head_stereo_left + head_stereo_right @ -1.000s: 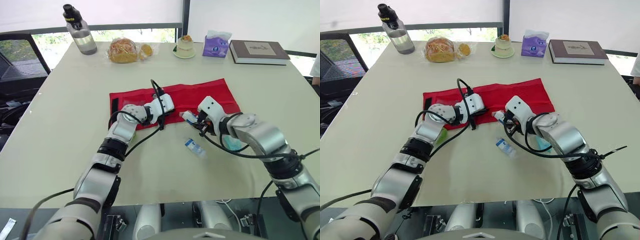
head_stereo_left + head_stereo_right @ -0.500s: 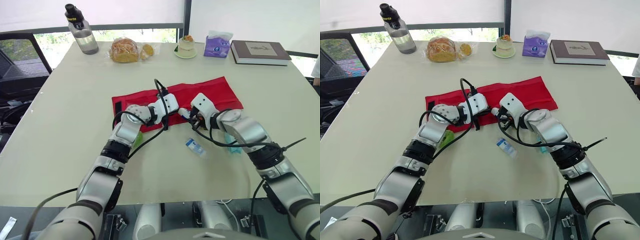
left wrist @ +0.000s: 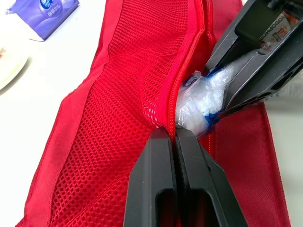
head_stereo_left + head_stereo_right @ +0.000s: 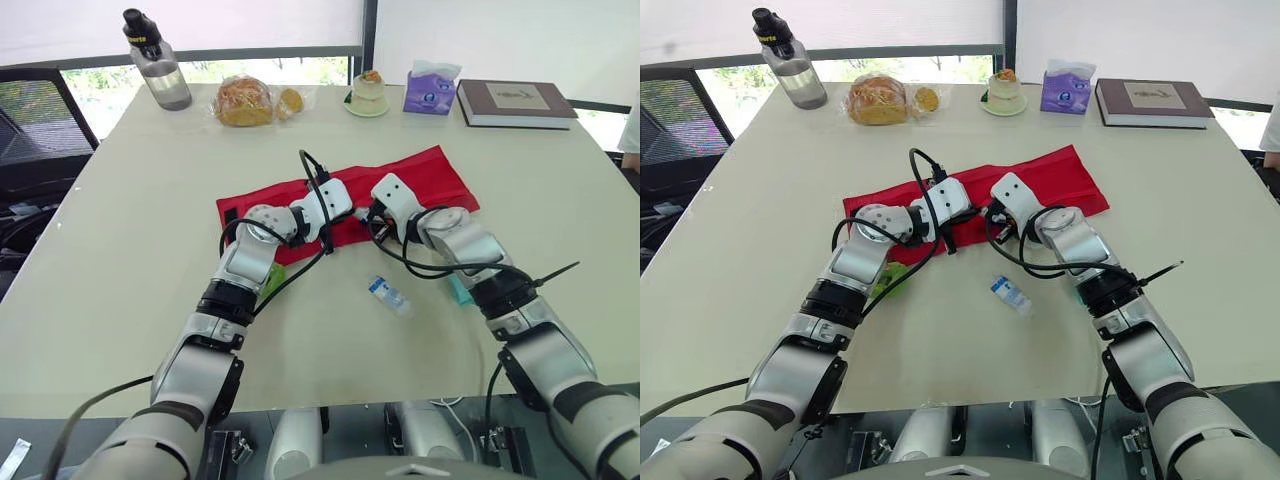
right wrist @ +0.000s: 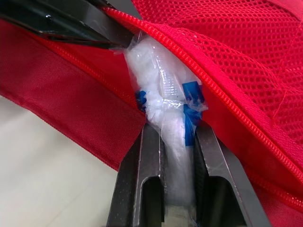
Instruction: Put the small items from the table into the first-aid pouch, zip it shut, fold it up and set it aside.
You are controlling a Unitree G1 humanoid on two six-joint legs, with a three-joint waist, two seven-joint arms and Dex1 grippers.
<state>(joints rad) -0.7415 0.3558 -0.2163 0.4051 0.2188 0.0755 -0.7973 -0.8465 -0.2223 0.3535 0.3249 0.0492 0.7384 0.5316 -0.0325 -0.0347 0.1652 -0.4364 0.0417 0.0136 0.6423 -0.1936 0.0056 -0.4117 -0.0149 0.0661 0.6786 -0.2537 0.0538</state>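
Note:
The red first-aid pouch lies unfolded in the middle of the table. My left gripper is shut on the zipper edge of its mesh pocket, holding the mouth apart. My right gripper is shut on a clear plastic packet with blue print, whose front end sits inside that opening. The two grippers meet over the middle of the pouch. A small blue-and-white packet lies on the table in front of the pouch. A green item peeks out under my left forearm, and a teal item lies by my right forearm.
Along the far edge stand a water bottle, bagged bread, a small dessert on a plate, a purple tissue pack and a book. A black chair is off the table's left side.
My right gripper has carried the packet away from me and leftward, up to the pouch, and its tip now sits in the pocket's mouth. My left gripper has kept hold of the zipper edge.

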